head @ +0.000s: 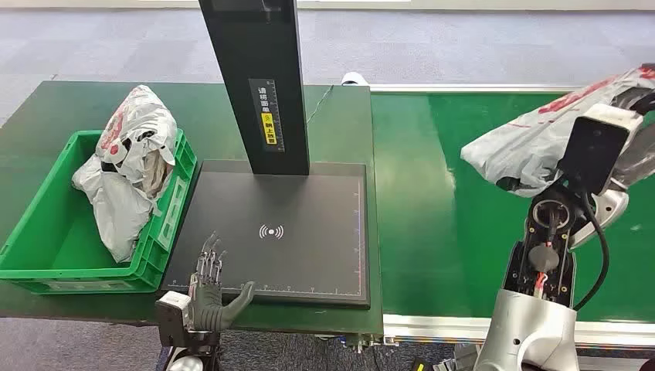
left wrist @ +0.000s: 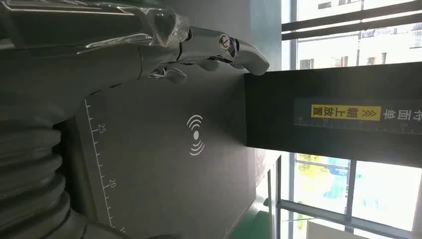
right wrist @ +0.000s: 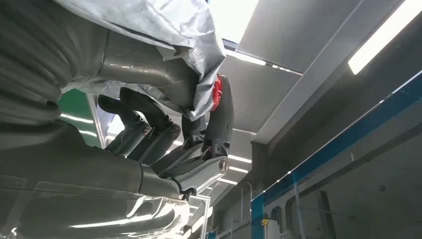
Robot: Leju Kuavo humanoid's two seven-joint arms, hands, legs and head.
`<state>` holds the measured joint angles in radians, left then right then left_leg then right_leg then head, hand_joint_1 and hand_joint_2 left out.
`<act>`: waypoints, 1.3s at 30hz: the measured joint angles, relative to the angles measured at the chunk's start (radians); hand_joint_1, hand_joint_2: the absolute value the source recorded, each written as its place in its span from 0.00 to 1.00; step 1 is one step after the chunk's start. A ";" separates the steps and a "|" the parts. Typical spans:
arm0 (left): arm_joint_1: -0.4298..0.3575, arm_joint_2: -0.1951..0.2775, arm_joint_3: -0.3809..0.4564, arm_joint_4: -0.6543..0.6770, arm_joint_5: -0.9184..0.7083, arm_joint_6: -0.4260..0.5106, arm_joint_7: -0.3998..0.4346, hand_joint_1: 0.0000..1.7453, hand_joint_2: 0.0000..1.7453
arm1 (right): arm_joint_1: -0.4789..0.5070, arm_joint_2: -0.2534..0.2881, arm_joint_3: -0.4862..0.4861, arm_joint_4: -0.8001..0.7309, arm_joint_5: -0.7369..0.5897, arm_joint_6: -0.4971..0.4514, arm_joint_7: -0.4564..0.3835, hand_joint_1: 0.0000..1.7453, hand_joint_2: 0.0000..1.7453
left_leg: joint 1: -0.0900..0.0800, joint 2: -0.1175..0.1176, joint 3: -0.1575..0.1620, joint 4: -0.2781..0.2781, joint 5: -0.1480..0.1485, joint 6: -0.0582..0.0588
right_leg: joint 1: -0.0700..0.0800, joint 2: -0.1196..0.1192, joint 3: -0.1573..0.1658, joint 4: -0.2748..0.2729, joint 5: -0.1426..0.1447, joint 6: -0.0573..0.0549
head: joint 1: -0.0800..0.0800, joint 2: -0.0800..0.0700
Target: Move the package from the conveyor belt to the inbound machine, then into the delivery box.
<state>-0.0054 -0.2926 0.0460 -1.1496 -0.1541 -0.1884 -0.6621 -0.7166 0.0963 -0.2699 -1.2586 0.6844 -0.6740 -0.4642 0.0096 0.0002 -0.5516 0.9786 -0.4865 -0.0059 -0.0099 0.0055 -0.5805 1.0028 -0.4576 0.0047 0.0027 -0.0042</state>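
A grey-white plastic package with red print hangs in the air above the green conveyor belt at the right. My right hand grips it, the thumb and dark fingers closed around a fold of the package; in the head view the wrist camera hides most of that hand. The inbound machine is a flat black scan pad with a black post behind it. My left hand rests open at the pad's front left corner, fingers stretched over the pad, holding nothing.
A green delivery box stands left of the pad with grey-white bags piled against its right wall. The belt's white front rail runs below my right arm. Grey carpet lies beyond the table.
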 joint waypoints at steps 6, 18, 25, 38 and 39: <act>-0.009 0.000 -0.004 0.015 0.001 -0.002 -0.005 0.00 1.00 | -0.056 -0.002 0.041 0.052 0.003 0.032 0.007 1.00 1.00 | 0.000 -0.001 0.000 0.000 0.000 0.000 | 0.000 0.000 0.000 0.000 0.000 0.000 | 0.000 0.000; -0.018 0.002 -0.004 0.036 0.002 -0.004 -0.007 0.00 1.00 | -0.086 0.007 0.083 0.115 0.007 0.088 0.010 1.00 1.00 | 0.000 0.000 -0.001 0.000 0.000 0.000 | 0.000 0.000 0.000 0.000 0.000 0.000 | 0.000 0.000; -0.040 0.003 -0.014 0.047 0.007 -0.006 -0.010 0.00 1.00 | -0.119 0.092 0.244 0.314 0.053 0.120 -0.003 1.00 1.00 | 0.001 0.001 0.000 -0.001 0.001 -0.001 | 0.002 0.002 -0.001 0.001 0.000 -0.001 | 0.000 0.000; -0.039 0.007 -0.018 0.051 0.018 -0.014 -0.011 0.00 1.00 | -0.185 0.198 0.423 0.706 0.012 0.238 0.036 1.00 1.00 | 0.001 0.001 -0.001 0.000 0.001 -0.002 | 0.001 0.001 -0.002 0.001 0.000 -0.001 | 0.000 0.000; -0.039 0.008 -0.018 0.051 0.019 -0.012 -0.010 0.00 1.00 | -0.187 0.208 0.434 0.723 0.011 0.244 0.041 1.00 1.00 | 0.001 0.001 -0.002 0.000 0.001 -0.002 | 0.001 0.001 -0.002 0.001 0.000 -0.001 | 0.000 0.000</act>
<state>-0.0441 -0.2849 0.0283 -1.0989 -0.1348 -0.2008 -0.6721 -0.9032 0.3046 0.1638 -0.5358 0.6954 -0.4295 -0.4233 0.0109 0.0008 -0.5531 0.9782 -0.4855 -0.0075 -0.0085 0.0068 -0.5828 1.0038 -0.4575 0.0039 0.0024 -0.0042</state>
